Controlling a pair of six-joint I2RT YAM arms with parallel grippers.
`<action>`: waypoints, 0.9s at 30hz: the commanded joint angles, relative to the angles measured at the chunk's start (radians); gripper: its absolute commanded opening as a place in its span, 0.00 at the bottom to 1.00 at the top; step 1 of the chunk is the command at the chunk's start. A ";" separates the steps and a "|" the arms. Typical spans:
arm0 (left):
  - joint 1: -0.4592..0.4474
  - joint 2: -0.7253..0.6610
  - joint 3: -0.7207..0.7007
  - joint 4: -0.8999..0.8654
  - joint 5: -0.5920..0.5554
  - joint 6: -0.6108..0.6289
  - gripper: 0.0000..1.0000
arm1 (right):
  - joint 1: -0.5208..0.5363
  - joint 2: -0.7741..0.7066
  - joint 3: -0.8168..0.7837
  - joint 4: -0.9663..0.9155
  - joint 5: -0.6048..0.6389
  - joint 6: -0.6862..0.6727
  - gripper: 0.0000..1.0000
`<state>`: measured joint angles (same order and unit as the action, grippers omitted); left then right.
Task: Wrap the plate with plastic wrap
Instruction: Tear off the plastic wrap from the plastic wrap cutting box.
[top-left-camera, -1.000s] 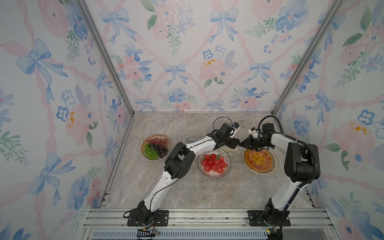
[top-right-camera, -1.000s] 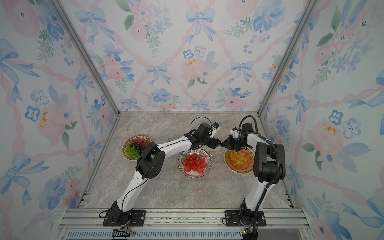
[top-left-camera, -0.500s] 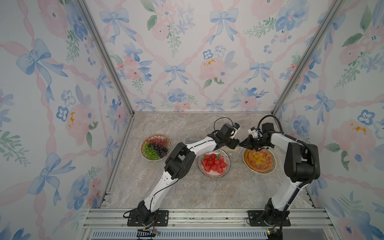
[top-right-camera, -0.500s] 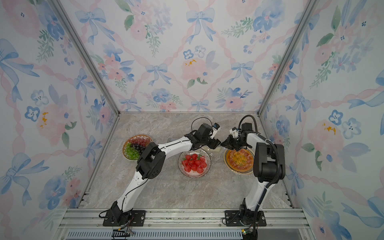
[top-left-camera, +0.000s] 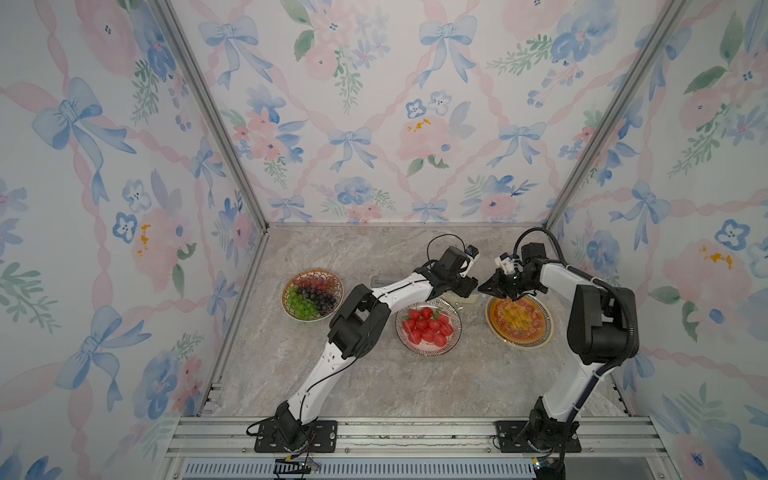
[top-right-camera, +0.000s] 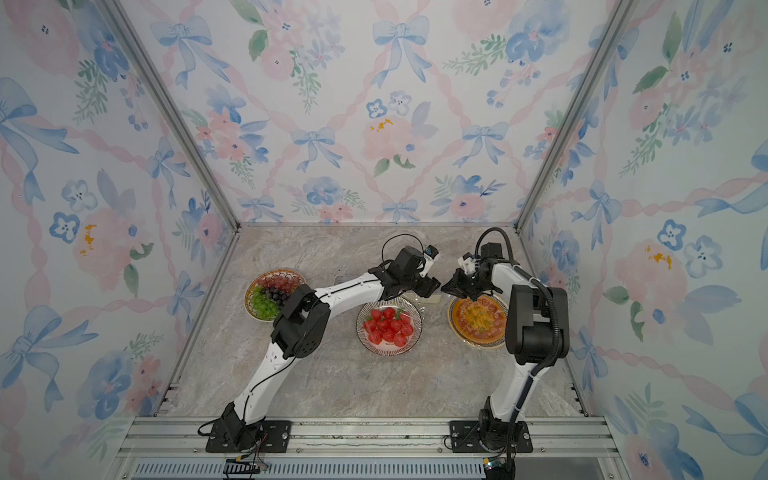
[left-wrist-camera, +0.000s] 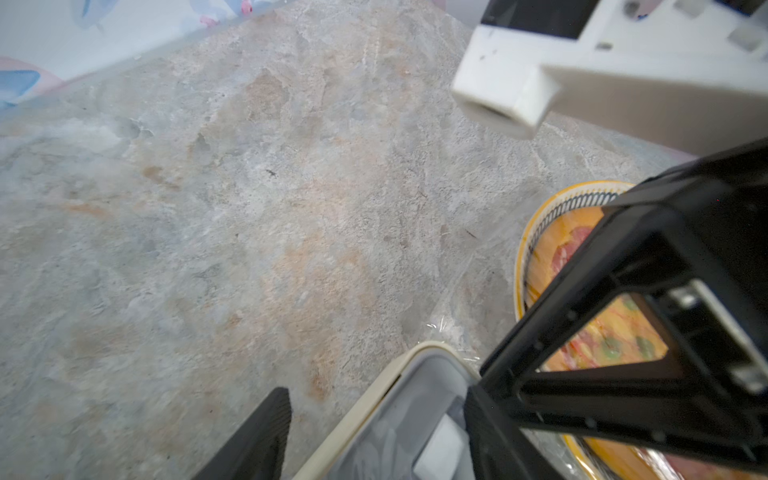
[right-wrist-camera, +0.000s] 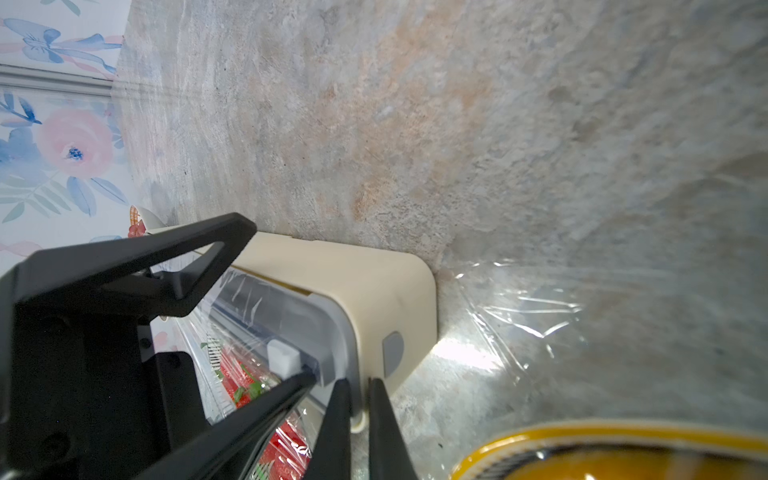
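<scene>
The cream plastic wrap box (right-wrist-camera: 353, 282) lies behind the strawberry plate (top-left-camera: 428, 326) in both top views, mostly under my left arm. My left gripper (left-wrist-camera: 378, 395) straddles the box's right end and is part open, one finger on each long side. Clear plastic wrap (right-wrist-camera: 249, 374) runs from the box over the strawberries. More crinkled film (right-wrist-camera: 528, 316) lies on the table towards the yellow-rimmed plate (top-left-camera: 519, 320). My right gripper (right-wrist-camera: 357, 382) is shut, with its tips at the box's end beside the white slider (right-wrist-camera: 282, 357). I see nothing between its fingers.
A plate of grapes (top-left-camera: 312, 294) sits at the left near the side wall. Floral walls enclose the marble table (top-left-camera: 374, 374) on three sides. Both arm bases are bolted to the metal rail (top-left-camera: 415, 432) at the front edge.
</scene>
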<state>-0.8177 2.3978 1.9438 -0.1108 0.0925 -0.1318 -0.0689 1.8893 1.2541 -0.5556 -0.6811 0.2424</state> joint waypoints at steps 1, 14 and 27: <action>0.033 -0.036 -0.032 -0.049 -0.067 0.014 0.68 | 0.032 0.090 -0.045 -0.136 0.167 0.000 0.08; 0.051 -0.077 -0.092 -0.049 -0.081 0.028 0.68 | 0.040 0.097 -0.033 -0.151 0.196 -0.001 0.08; 0.076 -0.116 -0.138 -0.050 -0.085 0.032 0.69 | 0.049 0.109 -0.021 -0.178 0.241 -0.007 0.07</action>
<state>-0.7834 2.3177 1.8309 -0.1143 0.0723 -0.1303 -0.0418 1.9003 1.2903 -0.5922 -0.6384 0.2379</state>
